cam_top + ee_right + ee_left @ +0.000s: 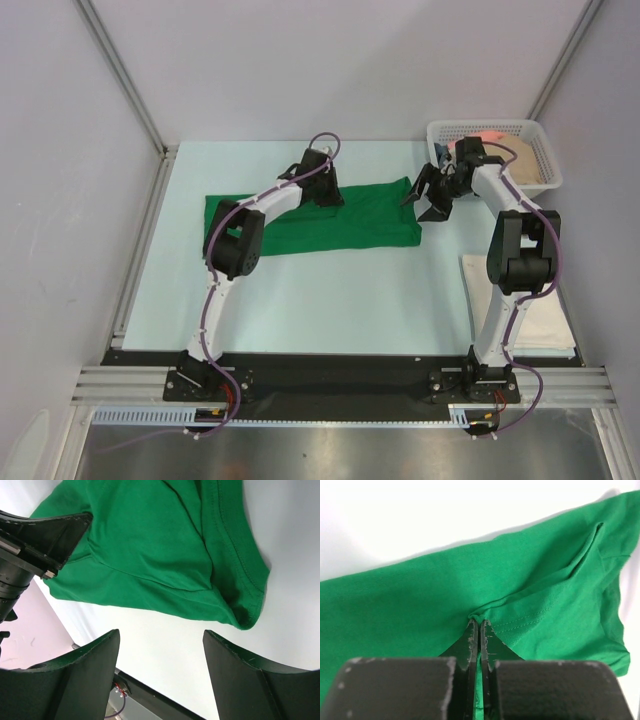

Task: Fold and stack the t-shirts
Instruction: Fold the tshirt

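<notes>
Near the right base lies a folded cream t-shirt point(535, 322). On the desk point(330, 300) beyond, the green t-shirt point(370, 225) lies lengthwise; the left fingers point(479, 626) pinch a thin fold of it, and the right fingers point(437, 197) hang spread beside its end. So shallow a pinch may slip when lifted.

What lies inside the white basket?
Inside the basket lie a tan cloth and a bit of salmon-pink cloth. The right arm covers part, so anything beneath it cannot be seen.
</notes>
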